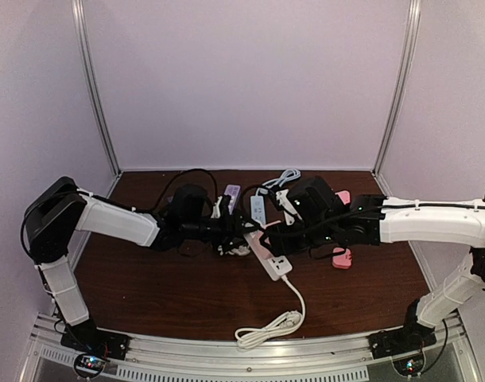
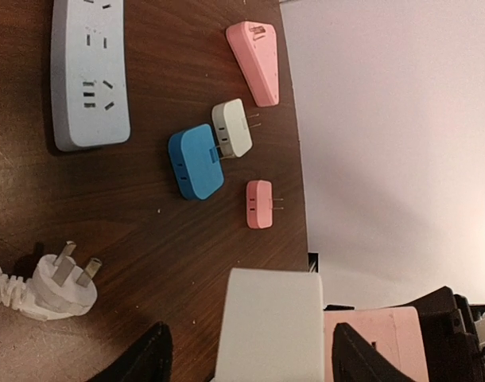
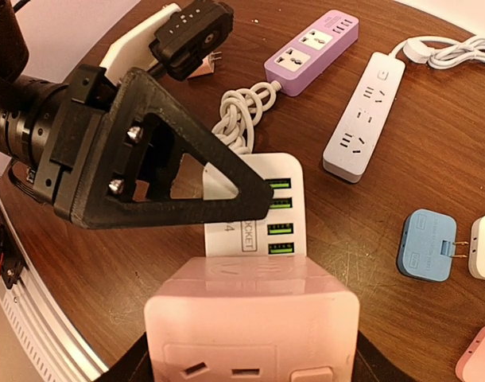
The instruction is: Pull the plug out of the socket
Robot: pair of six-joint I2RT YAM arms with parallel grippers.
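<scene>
My right gripper (image 3: pixel 252 354) is shut on a pink socket cube (image 3: pixel 250 310), which fills the bottom of the right wrist view. A white USB plug block (image 3: pixel 262 211) with green ports sits against the cube's far face. My left gripper (image 2: pixel 254 358) straddles this white block (image 2: pixel 270 322). Bare table shows between the block and one black finger (image 2: pixel 147 358), and the other finger lies over the pink cube (image 2: pixel 386 338). In the top view both grippers meet at mid-table, the left gripper (image 1: pixel 229 231) facing the right gripper (image 1: pixel 273 232).
A purple power strip (image 3: pixel 310 40) and a white strip (image 3: pixel 362 119) lie behind. A blue adapter (image 2: pixel 195 161), a white adapter (image 2: pixel 232 127), two pink adapters (image 2: pixel 258 203) and a loose white plug (image 2: pixel 60 286) lie on the table. A white strip's cable (image 1: pixel 266 328) trails to the front edge.
</scene>
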